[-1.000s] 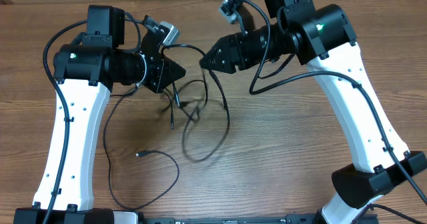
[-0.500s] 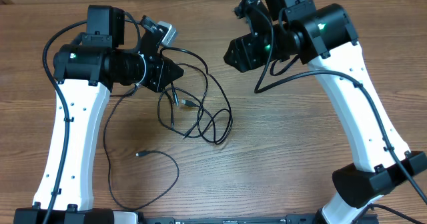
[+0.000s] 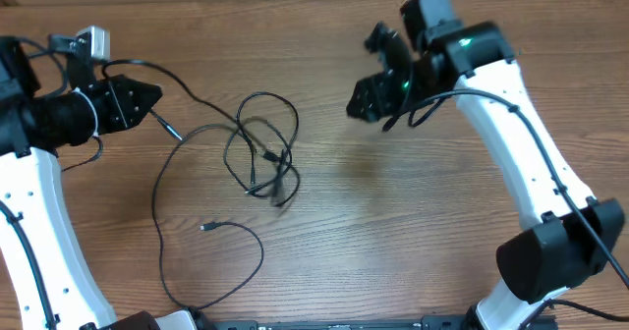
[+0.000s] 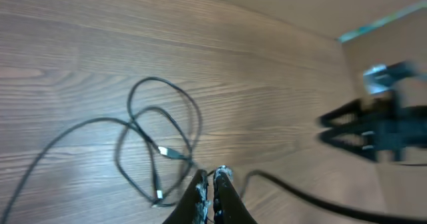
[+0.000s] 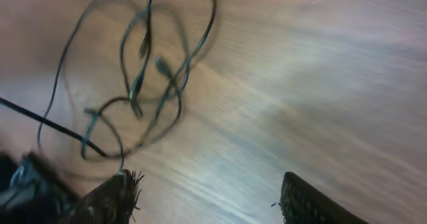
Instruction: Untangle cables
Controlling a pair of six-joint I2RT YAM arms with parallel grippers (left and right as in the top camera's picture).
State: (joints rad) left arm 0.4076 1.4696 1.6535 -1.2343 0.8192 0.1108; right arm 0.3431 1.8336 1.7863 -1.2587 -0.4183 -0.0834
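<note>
Two arms flank the wood table [image 3: 413,212] | cables [image 3: 263,153] knotted mid-table between the grippers, loops lying far-to-near, one strand running left | left gripper [image 3: 155,94] pinched on that strand | right gripper [image 3: 354,106] spread wide, apart from the knot | loose plug tip [image 3: 204,228] points left

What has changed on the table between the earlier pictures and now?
The left claw, shut on one strand of the tangled cables, swung far left, dragging them slightly leftward. The right claw, open, backed off to the right, away from them. The loose cable in front stayed put.
</note>
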